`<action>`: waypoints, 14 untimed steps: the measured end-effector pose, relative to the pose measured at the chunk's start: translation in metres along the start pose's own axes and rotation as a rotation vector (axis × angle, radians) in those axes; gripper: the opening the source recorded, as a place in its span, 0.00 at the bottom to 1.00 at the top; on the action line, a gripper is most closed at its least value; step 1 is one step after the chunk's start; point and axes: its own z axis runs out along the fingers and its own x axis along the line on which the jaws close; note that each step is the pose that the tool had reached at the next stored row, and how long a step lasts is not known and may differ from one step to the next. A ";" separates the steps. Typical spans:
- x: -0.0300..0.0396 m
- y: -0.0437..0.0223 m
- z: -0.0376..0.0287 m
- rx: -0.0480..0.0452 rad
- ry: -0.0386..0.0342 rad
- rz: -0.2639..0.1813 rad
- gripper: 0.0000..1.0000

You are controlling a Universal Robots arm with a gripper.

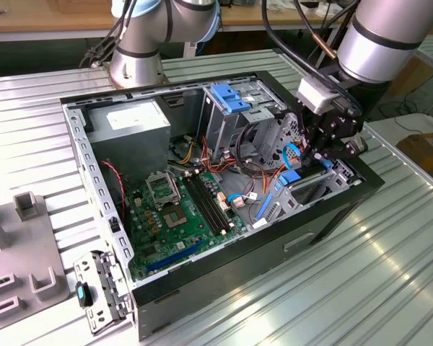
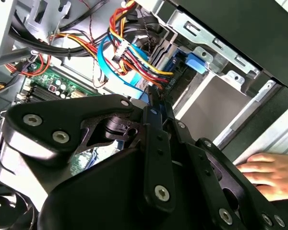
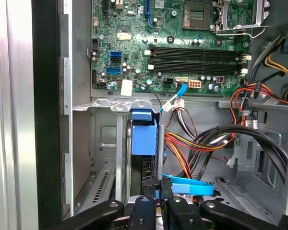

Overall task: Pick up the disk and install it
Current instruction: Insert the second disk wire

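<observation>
The disk, a dark slab in a bright blue carrier, stands on edge in the drive bay at the front corner of the open computer case. In the exterior view the disk sits low in the bay at the case's right end. My gripper reaches down into that bay with its black fingers drawn close together on the disk's near edge. In the second wrist view the gripper narrows to a point against a blue edge, and the linkage hides the contact itself.
The green motherboard lies in the case floor. Bundled coloured wires and a flat blue cable run beside the bay. A light blue bracket tops the upper cage. A person's hand rests outside the case. Grey fixtures stand at the exterior view's left.
</observation>
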 end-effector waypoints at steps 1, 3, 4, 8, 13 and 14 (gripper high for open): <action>0.0008 0.0000 0.0000 0.0000 -0.0012 0.000 0.16; 0.0037 0.0001 -0.0001 0.0003 -0.0103 0.001 0.16; 0.0042 0.0001 -0.0001 0.0004 -0.0118 0.001 0.16; 0.0058 0.0002 -0.0001 0.0010 -0.0303 0.003 0.16; 0.0108 0.0003 0.0000 0.0015 -0.0501 0.005 0.16; 0.0115 0.0003 0.0000 0.0016 -0.0530 0.005 0.16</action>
